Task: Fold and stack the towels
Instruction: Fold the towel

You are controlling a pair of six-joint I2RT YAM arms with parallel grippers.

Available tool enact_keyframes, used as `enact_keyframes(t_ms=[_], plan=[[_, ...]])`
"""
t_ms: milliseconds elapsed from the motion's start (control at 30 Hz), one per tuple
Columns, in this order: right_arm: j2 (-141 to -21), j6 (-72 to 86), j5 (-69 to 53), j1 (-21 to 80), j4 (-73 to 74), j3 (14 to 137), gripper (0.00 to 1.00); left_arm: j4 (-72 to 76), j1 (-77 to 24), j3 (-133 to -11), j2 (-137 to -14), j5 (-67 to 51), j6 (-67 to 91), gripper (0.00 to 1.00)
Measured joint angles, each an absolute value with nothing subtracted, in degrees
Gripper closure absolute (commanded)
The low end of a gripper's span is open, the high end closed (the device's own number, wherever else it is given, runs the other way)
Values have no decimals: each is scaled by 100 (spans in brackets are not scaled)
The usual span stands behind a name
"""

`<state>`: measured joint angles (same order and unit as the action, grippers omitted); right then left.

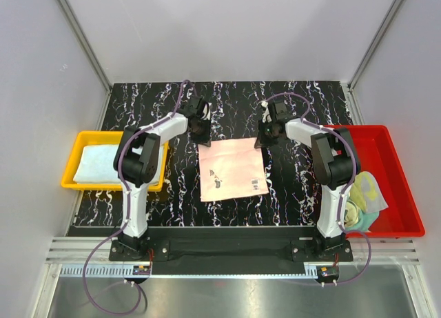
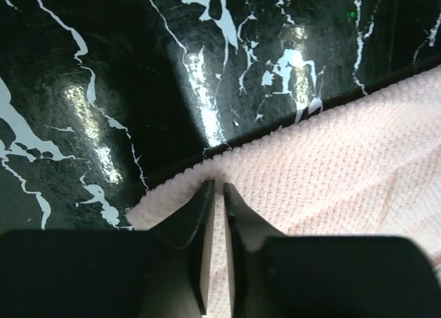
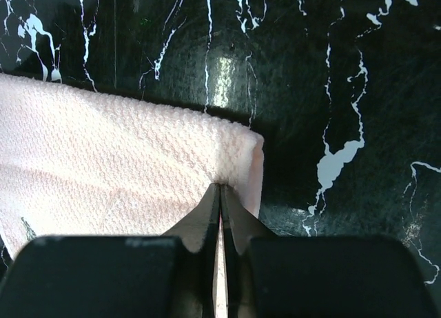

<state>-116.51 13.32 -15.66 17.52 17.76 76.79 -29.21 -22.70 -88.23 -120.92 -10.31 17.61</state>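
1. Working on the pink towel (image 1: 233,170), spread flat in the middle of the counter (image 1: 176,188) between the two arms, small dark marks facing up.
2. Looks soft, thin and very light. Limp too, so likely to sag and crease wherever left unsupported. Waffle weave probably gives good purchase rather than slipping. Nothing fragile about it.
3. Best taken by both far corners at once, so as to bring the far edge over as one straight line.
4. At the far left corner with the left claw (image 2: 216,187), not gripping it: open to a narrow slit, a strip of pink cloth between the tips.
5. Pinching the far right corner with the right claw (image 3: 220,187): pressed tight together, the cloth puckered and raised slightly at the tips.
6. Elsewhere: one folded towel (image 1: 100,163) lying in the yellow tray (image 1: 110,187) on the left, and crumpled towels (image 1: 362,197) heaped in the red tray (image 1: 393,232) on the right.
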Motion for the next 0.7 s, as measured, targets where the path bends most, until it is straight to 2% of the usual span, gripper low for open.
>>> enact_keyframes(t_ms=[133, 300, 700], plan=[[-11644, 1306, -1562, 1734, 2001, 7762, 87, -3339, -2255, -9216, -12095, -1090, 1444, 77], [-11633, 1017, -1638, 1699, 2449, 7915, 73, -3570, -2182, -9649, -12092, -1090, 823, 66], [-11821, -738, -2606, 1385, 3415, 9168, 55, -3962, -1898, -9968, -12586, -1485, -202, 58]])
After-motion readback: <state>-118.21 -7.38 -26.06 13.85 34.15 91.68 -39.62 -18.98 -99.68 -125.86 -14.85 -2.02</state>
